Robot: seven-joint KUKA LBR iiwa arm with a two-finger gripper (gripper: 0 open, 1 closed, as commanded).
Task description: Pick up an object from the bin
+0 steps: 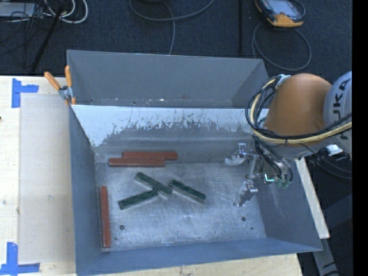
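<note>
The gripper (pixel 246 195) hangs low over bare bin (pixel 201 226) floor right of the dark green bars (pixel 162 190), its likeliest pick, so no grasp seems begun; open or closed, I cannot tell.

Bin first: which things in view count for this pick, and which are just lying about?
For the job:
- gripper, over bare floor at the right of the bin
- three green sticks mid-bin, nearest it
- three brown sticks: two at the back, one along the left wall

Lying about:
- cables on the dark floor beyond the bin
- two handheld devices there
</note>
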